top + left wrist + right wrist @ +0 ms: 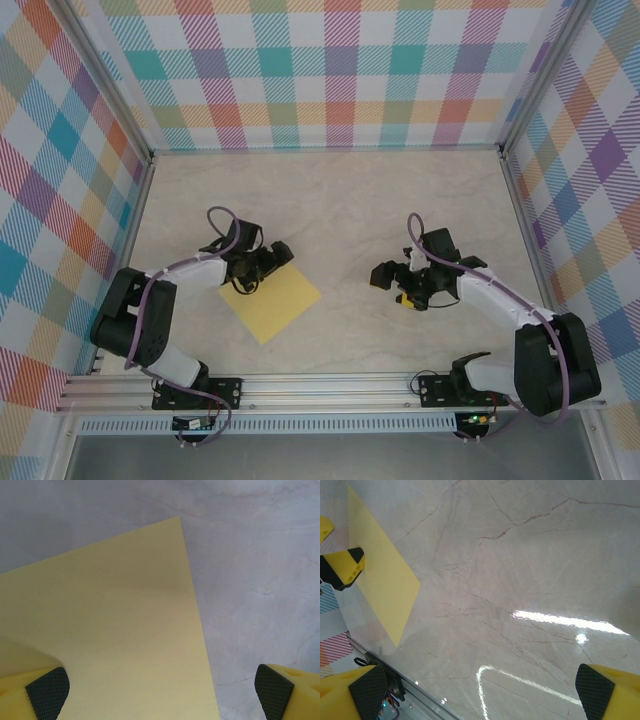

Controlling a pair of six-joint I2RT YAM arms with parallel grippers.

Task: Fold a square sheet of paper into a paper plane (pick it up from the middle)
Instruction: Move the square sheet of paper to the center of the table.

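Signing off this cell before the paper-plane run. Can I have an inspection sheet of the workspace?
Surface: pale marbled table, glossy, with glare spots.
Job's things: square sheet of paper, yellow, flat, unfolded, left of centre.
Clutter: nothing seen.
Grippers: left gripper open, over the sheet's far-left edge; right gripper open, over bare table.
Cables: purple cables looped along both arms.
Surroundings: plaid walls on three sides; metal rail at the near edge.
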